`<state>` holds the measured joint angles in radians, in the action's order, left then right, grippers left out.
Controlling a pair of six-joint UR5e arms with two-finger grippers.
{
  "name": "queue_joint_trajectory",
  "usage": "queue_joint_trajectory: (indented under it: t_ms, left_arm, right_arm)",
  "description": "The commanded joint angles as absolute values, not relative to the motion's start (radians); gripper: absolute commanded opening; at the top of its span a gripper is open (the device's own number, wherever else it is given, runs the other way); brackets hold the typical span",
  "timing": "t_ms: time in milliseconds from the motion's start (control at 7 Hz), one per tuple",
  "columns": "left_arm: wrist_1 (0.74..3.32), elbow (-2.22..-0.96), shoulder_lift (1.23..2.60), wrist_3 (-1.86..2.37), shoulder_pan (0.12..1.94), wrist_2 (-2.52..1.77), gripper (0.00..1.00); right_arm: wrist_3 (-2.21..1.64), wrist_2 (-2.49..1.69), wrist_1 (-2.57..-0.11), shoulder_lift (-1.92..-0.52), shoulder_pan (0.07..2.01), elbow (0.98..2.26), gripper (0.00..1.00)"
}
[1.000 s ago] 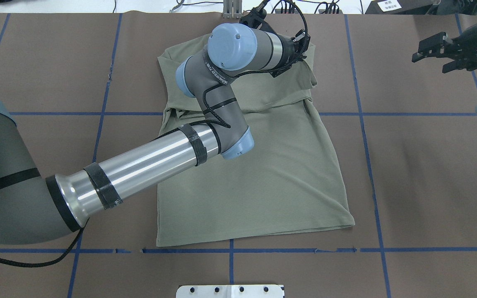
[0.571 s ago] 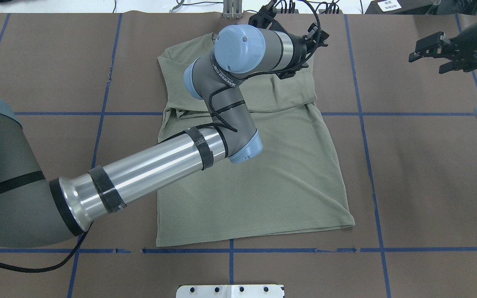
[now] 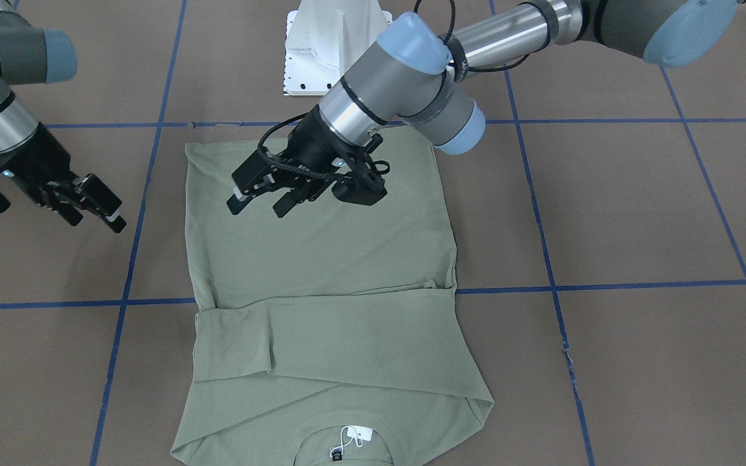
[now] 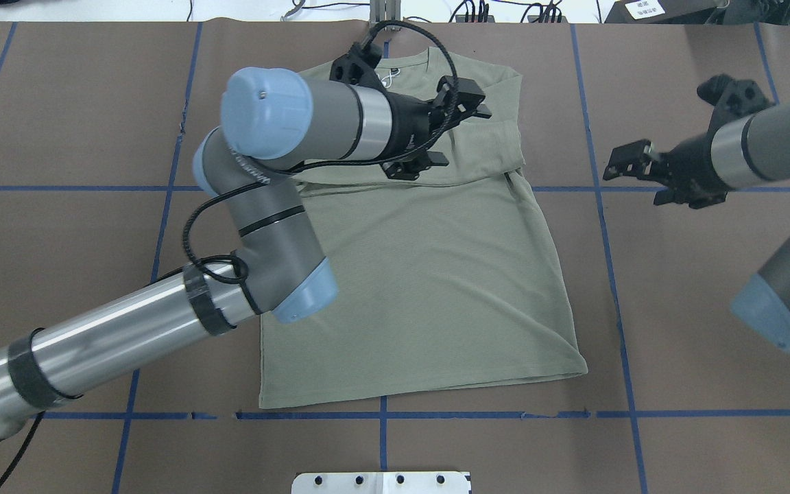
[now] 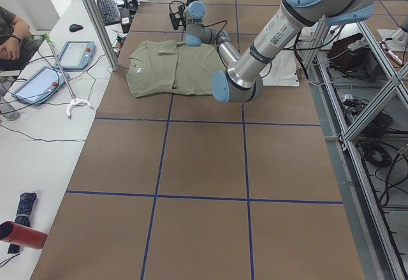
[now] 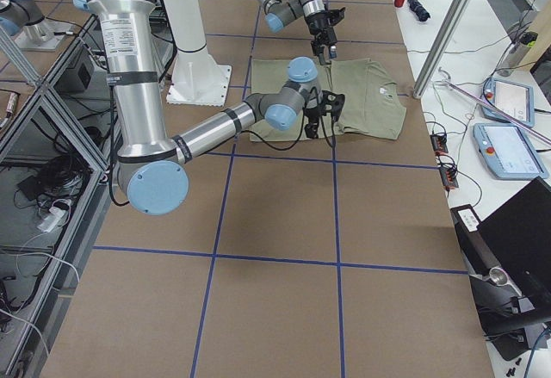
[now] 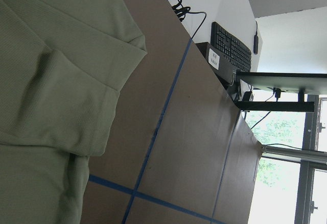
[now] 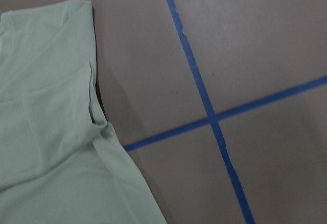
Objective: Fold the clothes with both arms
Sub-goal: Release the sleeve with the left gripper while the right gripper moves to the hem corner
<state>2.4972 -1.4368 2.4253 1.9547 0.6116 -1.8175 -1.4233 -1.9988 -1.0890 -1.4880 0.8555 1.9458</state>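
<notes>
Over the shirt, left hand tilted, fingers apart; right hand aside.

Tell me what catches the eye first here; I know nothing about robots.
A sage-green shirt lies flat in the middle of the table, sleeves folded across its body. The left gripper hangs open above it. The right gripper, also open, is over the bare brown table beside the shirt.
</notes>
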Motion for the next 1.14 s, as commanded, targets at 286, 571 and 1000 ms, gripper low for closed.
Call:
queue_joint_trajectory:
  t_ms: [286, 571, 1000]
  left_arm:
    - [2.352, -1.817, 2.162, 1.953, 0.611, -1.829, 0.93]
    - [2.353, -1.821, 2.149, 1.954, 0.606, -1.829, 0.93]
    - [2.353, -1.812, 2.146, 1.954, 0.603, -1.829, 0.93]
  right_arm:
    - [-1.858, -1.678, -1.092, -1.574, 0.456, 2.108, 0.99]
    - [-1.958, -1.625, -1.097, -1.572, 0.372, 2.086, 0.99]
    - [-1.971, -1.519, -1.1, -1.549, 0.291, 2.025, 0.97]
